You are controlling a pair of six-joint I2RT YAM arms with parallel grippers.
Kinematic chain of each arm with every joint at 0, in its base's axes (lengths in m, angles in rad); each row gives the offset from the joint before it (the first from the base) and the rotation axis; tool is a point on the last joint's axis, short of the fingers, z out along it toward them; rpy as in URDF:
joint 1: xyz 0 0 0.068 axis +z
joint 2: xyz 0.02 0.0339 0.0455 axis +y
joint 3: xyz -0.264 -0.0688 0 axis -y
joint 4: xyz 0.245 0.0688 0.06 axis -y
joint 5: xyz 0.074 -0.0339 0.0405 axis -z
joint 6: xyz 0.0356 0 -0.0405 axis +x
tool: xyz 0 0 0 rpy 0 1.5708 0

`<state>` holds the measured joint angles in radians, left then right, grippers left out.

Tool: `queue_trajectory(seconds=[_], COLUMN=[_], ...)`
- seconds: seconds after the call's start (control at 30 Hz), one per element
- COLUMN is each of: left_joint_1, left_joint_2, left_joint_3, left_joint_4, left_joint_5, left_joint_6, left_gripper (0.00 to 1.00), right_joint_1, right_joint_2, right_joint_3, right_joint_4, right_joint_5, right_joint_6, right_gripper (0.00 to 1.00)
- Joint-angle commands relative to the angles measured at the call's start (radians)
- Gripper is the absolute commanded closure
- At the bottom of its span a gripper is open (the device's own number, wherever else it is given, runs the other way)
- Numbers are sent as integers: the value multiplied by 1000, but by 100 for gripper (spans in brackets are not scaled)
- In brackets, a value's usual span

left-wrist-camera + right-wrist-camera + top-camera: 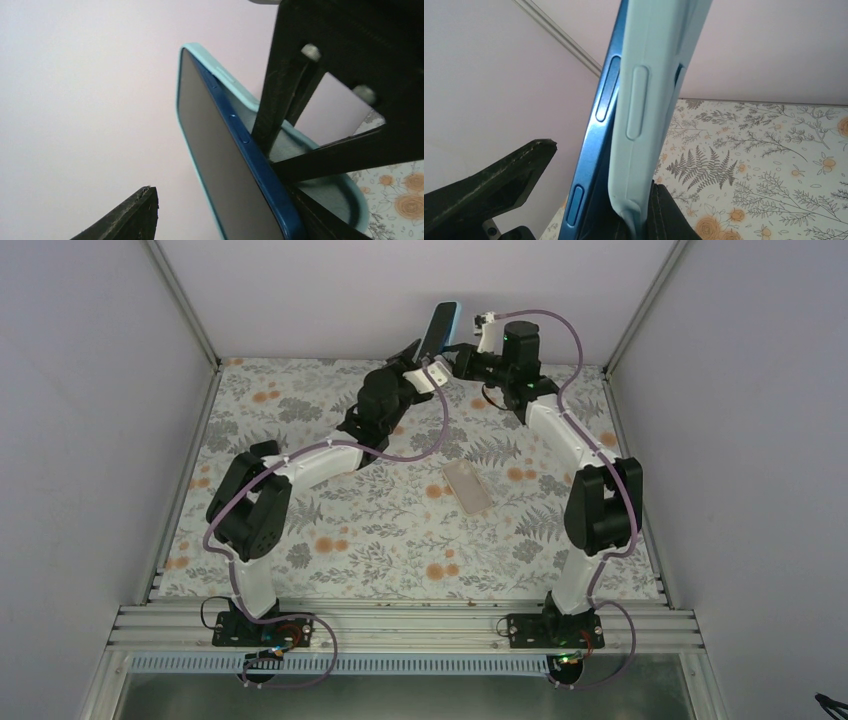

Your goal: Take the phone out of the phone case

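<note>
The phone (441, 325) has a blue frame and a dark screen (220, 165). It is held up near the back wall, inside a light blue case (330, 197). The case's side wall (644, 100) has peeled off the phone's blue edge (596, 130). My left gripper (420, 362) sits at the phone's lower end. In the left wrist view this gripper (225, 197) has one finger behind the phone, and the other finger (135, 212) stands clear of the screen. My right gripper (462, 348) comes in from the right. Its right finger (676, 215) presses on the case lip, and its left finger (489, 187) pinches the lip from the other side.
A clear flat rectangular case (467, 486) lies on the floral table cover (380, 540) right of centre. The back wall and the corner posts are close behind both grippers. The right arm's finger (280, 115) crosses the left wrist view.
</note>
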<state>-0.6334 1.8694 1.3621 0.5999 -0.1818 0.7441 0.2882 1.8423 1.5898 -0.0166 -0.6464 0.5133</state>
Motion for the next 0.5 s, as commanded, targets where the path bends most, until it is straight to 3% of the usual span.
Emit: queue_trajectory(seconds=[0.0, 0.23, 0.47], left_joint_1=[152, 154, 156], left_joint_2=[26, 38, 84], left_joint_3=[21, 50, 118], left_joint_4=[67, -29, -114], left_joint_5=[-309, -277, -229], left_joint_6=[-15, -83, -122], left_gripper=[40, 59, 66], right_joint_1=[7, 10, 26], right_joint_2=[-117, -111, -112], right_joint_3=[-20, -13, -6], right_joint_4=[-36, -26, -27], right_joint_5=[-185, -205, -220], right_joint_6=[11, 26, 28], right_gripper=[97, 97, 97])
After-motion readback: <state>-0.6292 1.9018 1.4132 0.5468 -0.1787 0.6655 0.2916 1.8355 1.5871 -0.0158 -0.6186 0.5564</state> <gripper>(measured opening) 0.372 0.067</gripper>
